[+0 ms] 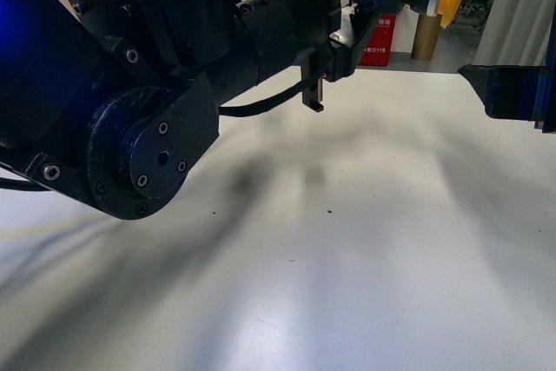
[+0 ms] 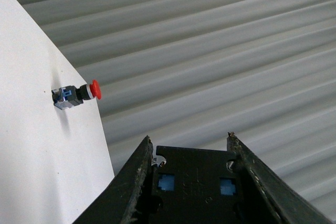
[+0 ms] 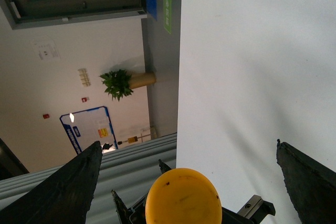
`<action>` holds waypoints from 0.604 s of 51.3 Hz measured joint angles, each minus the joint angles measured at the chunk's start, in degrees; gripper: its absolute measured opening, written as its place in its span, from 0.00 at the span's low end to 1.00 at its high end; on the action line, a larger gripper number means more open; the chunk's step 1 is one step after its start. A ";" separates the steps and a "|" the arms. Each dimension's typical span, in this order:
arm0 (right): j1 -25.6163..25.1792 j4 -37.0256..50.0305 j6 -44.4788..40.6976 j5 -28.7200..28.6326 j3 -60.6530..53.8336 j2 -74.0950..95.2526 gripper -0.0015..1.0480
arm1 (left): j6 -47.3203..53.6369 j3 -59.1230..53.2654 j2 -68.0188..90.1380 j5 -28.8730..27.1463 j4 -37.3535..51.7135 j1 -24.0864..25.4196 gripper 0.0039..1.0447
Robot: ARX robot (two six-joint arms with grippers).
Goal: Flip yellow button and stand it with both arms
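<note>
- Left arm (image 1: pixel 139 154) looms close, its round joint low over the counter (image 1: pixel 347 258), forearm reaching away and up.
- Left tool (image 2: pixel 189 137): fingers closed on the button's black body.
- Right tool (image 3: pixel 189 142): fingers spread wide.
- Button (image 3: pixel 182 195): its yellow cap sits between the right fingers, touching neither; it seems raised off the counter, held by the left tool.

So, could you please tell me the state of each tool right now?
Left tool: closed, holding the yellow button's black body.
Right tool: open; the yellow button shows between its jaws, not gripped by them.
</note>
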 joint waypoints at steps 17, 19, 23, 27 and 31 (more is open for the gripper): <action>1.40 -0.39 0.28 0.26 0.24 0.00 0.93 | 0.00 0.00 0.00 0.00 0.00 0.00 0.34; 1.77 -0.35 0.28 0.26 0.24 0.00 0.93 | 0.00 0.00 0.00 0.00 0.00 0.00 0.34; 2.21 -0.24 0.28 0.24 0.24 0.00 0.93 | 0.00 0.00 0.00 0.00 0.00 0.00 0.34; 2.73 -0.13 0.28 0.24 0.24 0.00 0.93 | 0.00 0.00 0.00 0.00 0.00 0.00 0.34; 3.23 0.24 0.28 0.15 0.28 0.00 0.93 | 0.00 0.00 0.00 0.00 0.00 0.00 0.34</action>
